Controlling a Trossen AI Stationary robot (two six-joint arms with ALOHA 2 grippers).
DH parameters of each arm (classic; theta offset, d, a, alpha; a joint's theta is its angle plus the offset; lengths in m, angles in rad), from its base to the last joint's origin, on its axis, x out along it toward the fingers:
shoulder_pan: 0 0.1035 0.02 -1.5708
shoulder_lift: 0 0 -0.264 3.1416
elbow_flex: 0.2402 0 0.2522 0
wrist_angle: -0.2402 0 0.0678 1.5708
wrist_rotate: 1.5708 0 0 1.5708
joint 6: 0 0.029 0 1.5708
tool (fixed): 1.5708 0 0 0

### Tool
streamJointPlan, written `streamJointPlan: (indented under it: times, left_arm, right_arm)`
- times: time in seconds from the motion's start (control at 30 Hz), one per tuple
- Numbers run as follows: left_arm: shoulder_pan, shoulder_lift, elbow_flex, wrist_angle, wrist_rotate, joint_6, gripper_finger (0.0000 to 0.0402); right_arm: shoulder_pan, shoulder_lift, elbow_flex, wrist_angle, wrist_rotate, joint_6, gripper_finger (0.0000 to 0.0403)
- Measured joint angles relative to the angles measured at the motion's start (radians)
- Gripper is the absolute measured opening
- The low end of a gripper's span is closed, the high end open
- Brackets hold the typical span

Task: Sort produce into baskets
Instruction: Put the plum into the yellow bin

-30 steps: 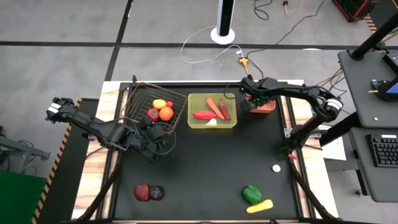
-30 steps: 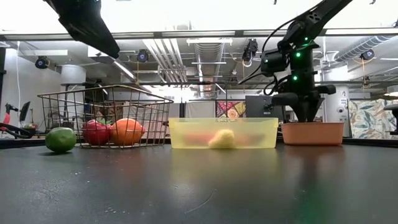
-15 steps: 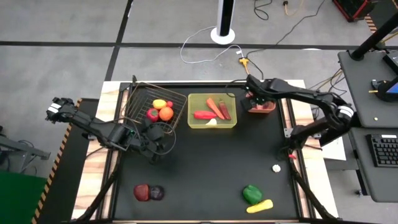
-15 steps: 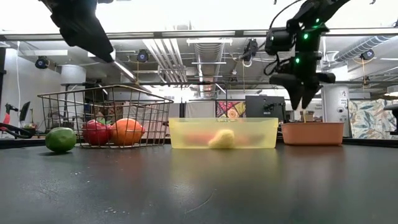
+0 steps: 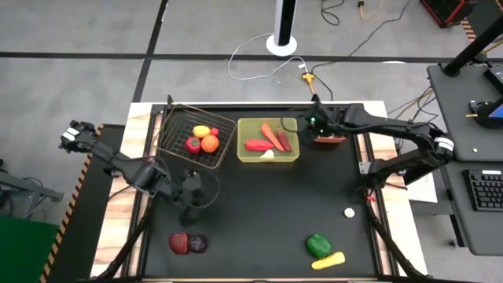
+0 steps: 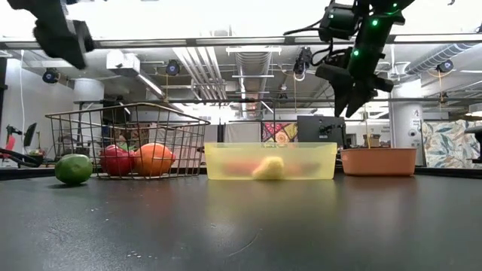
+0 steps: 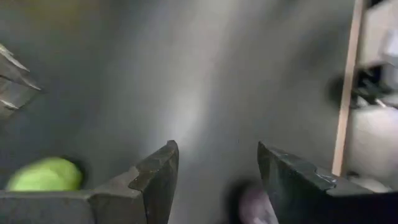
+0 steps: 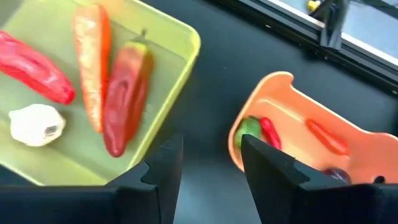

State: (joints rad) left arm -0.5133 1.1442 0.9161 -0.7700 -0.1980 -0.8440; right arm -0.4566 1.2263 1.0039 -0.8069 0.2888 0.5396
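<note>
My left gripper [image 5: 192, 196] is open and empty, above the table in front of the dark wire basket [image 5: 195, 135], which holds a lemon, a tomato and an orange fruit. A lime [image 6: 73, 168] lies on the table beside the basket and also shows in the left wrist view [image 7: 43, 175]. My right gripper [image 5: 314, 123] is open and empty, raised between the yellow-green tray [image 5: 268, 139] and the salmon bin [image 5: 330, 135]. The tray [image 8: 186, 43] holds a chili, a carrot, a dark red pepper and garlic. The bin [image 8: 280, 81] holds small red and green pieces.
Near the front edge lie a red fruit [image 5: 179, 243] beside a purple beet [image 5: 198, 244], a green pepper [image 5: 318, 245] and a yellow piece [image 5: 328, 259]. A white garlic [image 5: 349, 211] lies at the right. Bare table in the middle.
My right gripper has risen out of the salmon bin and gone a little toward the yellow-green tray. My left gripper has moved from the wire basket's front corner toward the table's near edge and has risen.
</note>
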Motion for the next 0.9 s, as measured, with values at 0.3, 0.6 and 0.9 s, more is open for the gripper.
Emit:
streamJointPlan:
  times: [0.3, 0.6, 0.9]
  left_arm:
    - [-0.151, 0.0, 0.0, 0.036, 0.046, -0.079, 0.0201]
    - [-0.218, 0.136, 0.005, 0.129, 0.026, -0.135, 0.0218]
    - [-0.245, 0.376, 0.174, -0.05, -0.001, -0.137, 0.0288]
  right_arm:
    - [0.046, 0.005, 0.0, 0.029, 0.0, 0.0, 0.0157]
    - [0.069, 0.005, 0.0, 0.036, 0.0, -0.021, 0.016]
    - [0.075, 0.005, 0.0, 0.036, -0.001, -0.041, 0.016]
